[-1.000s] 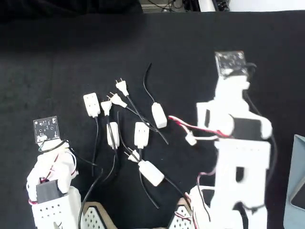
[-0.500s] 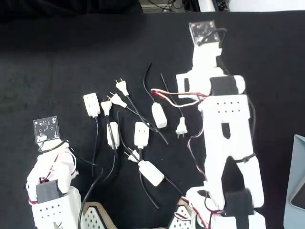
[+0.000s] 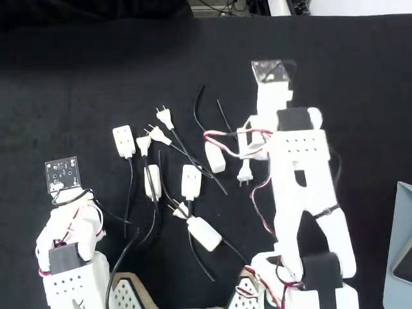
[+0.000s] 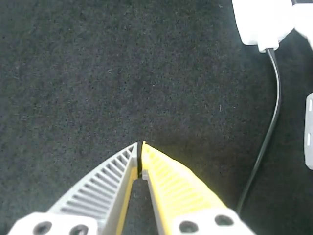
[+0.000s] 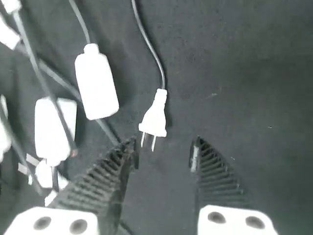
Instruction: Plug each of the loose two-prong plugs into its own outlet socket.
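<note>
Several white sockets and two-prong plugs on black cables lie scattered mid-table. One loose plug (image 3: pixel 244 172) (image 5: pixel 155 117) lies beside my right arm (image 3: pixel 293 148), its prongs pointing at my right gripper (image 5: pixel 164 151). That gripper is open, its black fingers either side of the prongs and just short of them, holding nothing. A socket (image 3: pixel 215 156) (image 5: pixel 96 88) lies close beside this plug. Three more plugs (image 3: pixel 158 134) cluster near another socket (image 3: pixel 124 140). My left gripper (image 4: pixel 141 147) is shut and empty over bare cloth, with a socket (image 4: pixel 261 19) farther off.
Two sockets (image 3: pixel 190 181) lie side by side mid-table, and another socket (image 3: pixel 205 233) with a plug (image 3: pixel 180 209) lies nearer the arm bases. Black cables cross between them. My left arm (image 3: pixel 64 238) sits folded at the near left. A grey-blue object (image 3: pixel 402 244) stands at the right edge.
My right arm has unfolded, stretched out over the table, then shifted left and lowered over the loose plug. The left arm has not moved.
</note>
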